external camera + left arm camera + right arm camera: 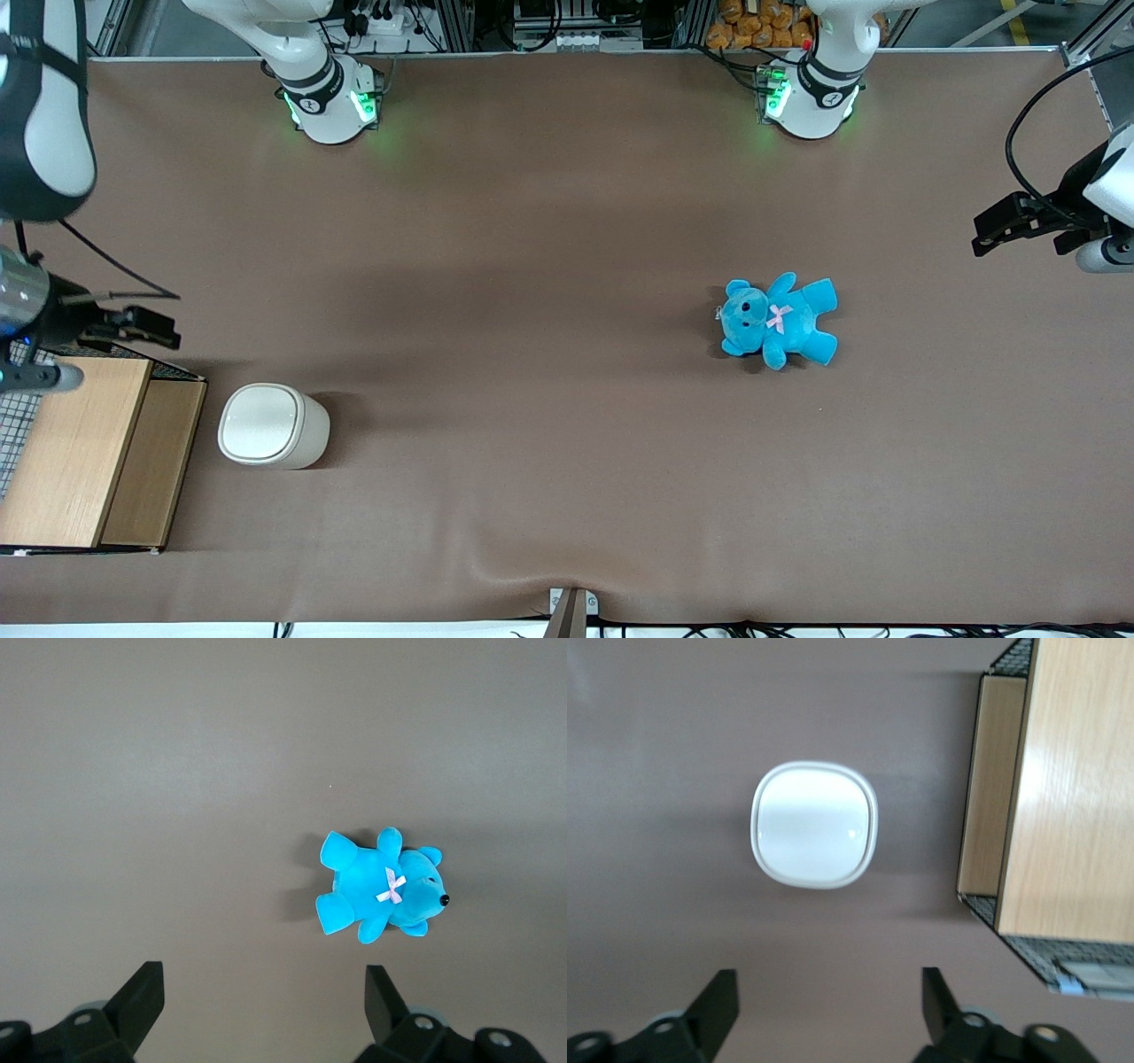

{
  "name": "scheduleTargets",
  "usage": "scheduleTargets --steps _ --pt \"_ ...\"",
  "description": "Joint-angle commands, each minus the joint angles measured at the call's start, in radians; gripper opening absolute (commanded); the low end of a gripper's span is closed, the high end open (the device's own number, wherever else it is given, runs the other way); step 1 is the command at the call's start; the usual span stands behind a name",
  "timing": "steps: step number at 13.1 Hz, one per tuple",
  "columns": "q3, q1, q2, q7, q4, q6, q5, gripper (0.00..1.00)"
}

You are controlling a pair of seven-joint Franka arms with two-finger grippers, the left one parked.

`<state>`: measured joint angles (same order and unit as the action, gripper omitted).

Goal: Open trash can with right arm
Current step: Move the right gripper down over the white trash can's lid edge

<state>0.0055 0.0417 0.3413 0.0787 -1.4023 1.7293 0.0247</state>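
The trash can (270, 425) is a small cream-white tub with a flat paler lid, standing upright on the brown table with the lid down. It also shows in the right wrist view (814, 824). My right arm's gripper (159, 326) hangs above the table, a little farther from the front camera than the trash can and more toward the working arm's end, clear of the wooden box's edge. In the right wrist view the gripper (828, 979) is open and empty, with its two black fingers (719, 997) wide apart and clear of the trash can.
A wooden box with wire mesh (80, 452) stands beside the trash can at the working arm's end; it also shows in the right wrist view (1063, 788). A blue teddy (778, 319) lies toward the parked arm's end and shows in the left wrist view (381, 886).
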Motion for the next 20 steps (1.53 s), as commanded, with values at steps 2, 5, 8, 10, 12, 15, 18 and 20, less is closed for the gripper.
scheduleTargets --steps 2,5,8,10,12,15,18,20 --pt "0.002 -0.006 0.113 -0.014 0.072 0.078 -0.011 0.57" --pt "0.002 -0.005 0.157 -0.019 0.071 0.128 -0.011 0.42" --pt "0.002 -0.005 0.205 -0.007 0.071 0.196 -0.011 0.09" --pt "0.002 -0.005 0.232 -0.008 0.068 0.197 -0.014 0.0" --pt "0.002 -0.005 0.246 -0.007 0.066 0.196 -0.017 0.0" --pt "0.002 -0.006 0.266 -0.007 0.057 0.191 -0.016 0.0" --pt "0.002 -0.006 0.291 -0.005 0.048 0.194 -0.017 0.0" --pt "0.002 -0.006 0.3 -0.007 0.048 0.196 -0.017 0.0"
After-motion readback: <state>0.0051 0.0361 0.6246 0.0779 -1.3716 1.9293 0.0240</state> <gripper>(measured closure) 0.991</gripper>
